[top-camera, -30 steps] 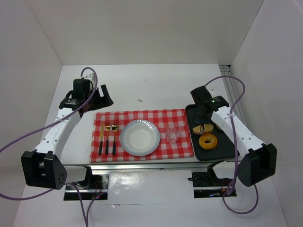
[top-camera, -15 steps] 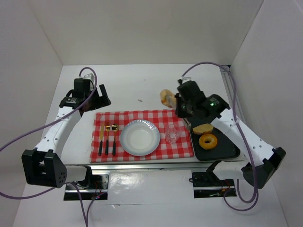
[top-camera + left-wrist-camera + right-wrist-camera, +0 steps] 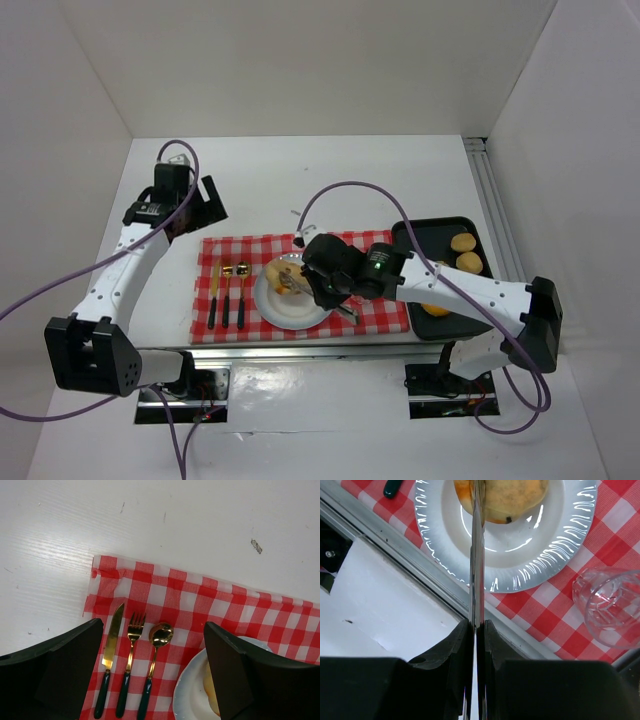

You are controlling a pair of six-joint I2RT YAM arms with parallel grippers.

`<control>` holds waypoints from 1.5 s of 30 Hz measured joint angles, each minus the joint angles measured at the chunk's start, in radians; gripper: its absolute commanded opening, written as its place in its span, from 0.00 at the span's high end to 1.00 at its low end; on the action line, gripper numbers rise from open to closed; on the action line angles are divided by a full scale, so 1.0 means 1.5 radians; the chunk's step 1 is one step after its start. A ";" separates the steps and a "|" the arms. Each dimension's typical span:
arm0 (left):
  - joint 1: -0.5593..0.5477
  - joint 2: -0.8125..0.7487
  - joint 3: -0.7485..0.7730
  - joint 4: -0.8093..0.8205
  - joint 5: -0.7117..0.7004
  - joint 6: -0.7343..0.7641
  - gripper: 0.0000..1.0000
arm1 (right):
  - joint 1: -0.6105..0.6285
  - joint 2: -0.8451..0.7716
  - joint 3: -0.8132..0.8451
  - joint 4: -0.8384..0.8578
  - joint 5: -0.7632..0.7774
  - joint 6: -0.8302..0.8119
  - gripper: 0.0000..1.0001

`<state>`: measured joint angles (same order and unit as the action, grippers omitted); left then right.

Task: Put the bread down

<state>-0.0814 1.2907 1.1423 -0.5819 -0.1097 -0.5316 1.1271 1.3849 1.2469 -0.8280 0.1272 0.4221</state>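
A golden-brown bread roll is at the white paper plate on the red checked cloth. My right gripper is shut on thin metal tongs, whose tips reach the roll over the plate. I cannot tell whether the roll rests on the plate or hangs just above it. My left gripper is open and empty, above the cloth's far left corner. In the left wrist view it looks down on the cutlery, with the plate's edge at lower right.
A knife, fork and spoon lie left of the plate. A clear glass stands right of the plate. A black tray at the right holds two rolls and a partly hidden donut.
My right arm swung left from the black tray, carried the roll in the tongs through the air and brought it down to the plate. The left arm has barely moved.
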 measured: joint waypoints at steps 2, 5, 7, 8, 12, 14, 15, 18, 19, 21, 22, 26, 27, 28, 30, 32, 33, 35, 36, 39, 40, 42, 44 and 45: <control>0.000 0.000 0.004 -0.002 0.001 0.000 0.05 | 0.002 0.000 -0.003 0.006 -0.006 0.003 0.65; 0.000 0.000 0.008 -0.001 0.002 0.000 0.05 | 0.003 0.000 -0.002 0.012 -0.010 0.003 0.59; 0.000 0.001 0.008 -0.002 0.003 0.000 0.05 | 0.004 0.000 0.000 0.011 -0.010 0.002 0.51; 0.000 0.001 0.008 -0.002 0.005 0.000 0.05 | 0.004 0.000 0.003 0.009 -0.010 0.002 0.51; 0.000 0.003 0.008 -0.001 0.007 0.000 0.05 | 0.004 0.000 0.025 0.001 -0.003 -0.002 0.46; 0.000 0.003 0.008 -0.001 0.007 0.000 0.05 | 0.004 -0.001 0.039 -0.003 0.001 -0.003 0.46; 0.000 0.003 0.008 -0.001 0.007 0.000 0.05 | 0.004 -0.002 0.045 -0.005 0.006 -0.003 0.48; 0.000 0.003 0.008 -0.001 0.007 0.000 0.05 | 0.004 -0.016 0.051 -0.014 0.048 0.010 0.49; 0.000 0.003 0.008 -0.001 0.007 0.000 0.05 | -0.003 -0.025 0.052 -0.022 0.066 0.019 0.49; 0.000 0.003 0.008 -0.001 0.007 0.000 0.05 | -0.025 -0.044 0.052 -0.040 0.104 0.039 0.51; 0.000 0.004 0.008 -0.001 0.008 0.000 0.05 | -0.052 -0.055 0.052 -0.050 0.121 0.052 0.54; 0.000 0.011 0.008 -0.001 0.012 0.000 0.05 | -0.221 -0.119 0.037 -0.081 0.192 0.101 0.54; 0.000 0.013 0.008 -0.001 0.014 0.000 0.05 | -0.277 -0.139 0.024 -0.082 0.192 0.111 0.54; 0.000 0.015 0.008 -0.002 0.016 0.000 0.05 | -0.330 -0.162 0.009 -0.089 0.194 0.117 0.54; 0.000 0.018 0.008 -0.001 0.021 0.001 0.05 | -0.443 -0.202 -0.025 -0.104 0.192 0.125 0.52; 0.000 0.020 0.008 -0.001 0.025 0.001 0.05 | -0.531 -0.234 -0.058 -0.121 0.186 0.127 0.51; 0.000 0.021 0.008 -0.001 0.026 0.001 0.05 | -0.573 -0.247 -0.075 -0.129 0.170 0.123 0.51; 0.000 0.023 0.008 0.000 0.030 0.001 0.05 | -0.649 -0.262 -0.101 -0.139 0.140 0.115 0.51; 0.000 0.024 0.008 0.000 0.032 0.001 0.05 | -0.683 -0.265 -0.112 -0.139 0.127 0.110 0.50; 0.000 0.027 0.008 0.001 0.036 0.001 0.05 | -0.764 -0.265 -0.144 -0.139 0.061 0.096 0.50; 0.000 0.027 0.008 0.002 0.036 0.001 0.05 | -0.782 -0.265 -0.153 -0.139 0.041 0.092 0.48; 0.000 0.027 0.008 0.004 0.036 0.002 0.05 | -0.809 -0.267 -0.165 -0.140 0.007 0.087 0.47; 0.000 0.028 0.008 0.005 0.036 0.003 0.05 | -0.820 -0.270 -0.172 -0.140 -0.026 0.086 0.47; 0.000 0.028 0.008 0.005 0.036 0.003 0.05 | -0.822 -0.271 -0.175 -0.140 -0.036 0.086 0.46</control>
<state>-0.0814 1.3334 1.1545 -0.5739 -0.0551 -0.5278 -0.1059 0.9783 0.9848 -1.0386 0.0731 0.5514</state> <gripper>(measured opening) 0.951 0.529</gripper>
